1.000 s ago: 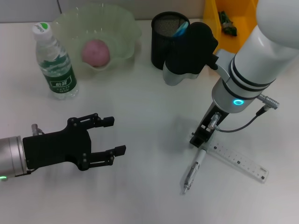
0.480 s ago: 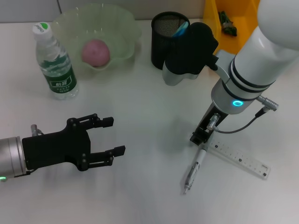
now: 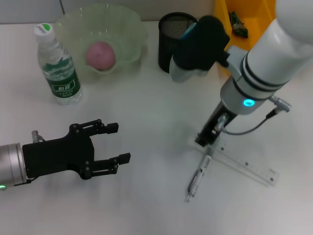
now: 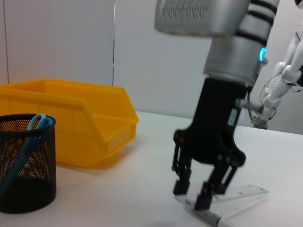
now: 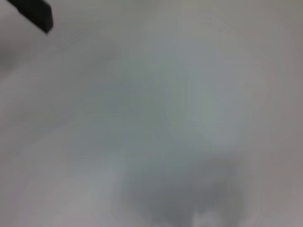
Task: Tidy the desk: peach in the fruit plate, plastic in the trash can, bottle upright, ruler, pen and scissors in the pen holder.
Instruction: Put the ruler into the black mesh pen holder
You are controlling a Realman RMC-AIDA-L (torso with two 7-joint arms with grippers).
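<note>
On the white desk (image 3: pixel 146 98), the right gripper (image 4: pixel 199 196) has closed on the ruler (image 3: pixel 244 165), the pen (image 3: pixel 196 177) directly beneath its tips. The left gripper (image 3: pixel 115 143) idles, spread. Ruler pickup seems underway; next, lift.

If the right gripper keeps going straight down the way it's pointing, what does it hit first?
Most likely the pen lying across the ruler: the right gripper has closed on the ruler, its tips just above the pen.
</note>
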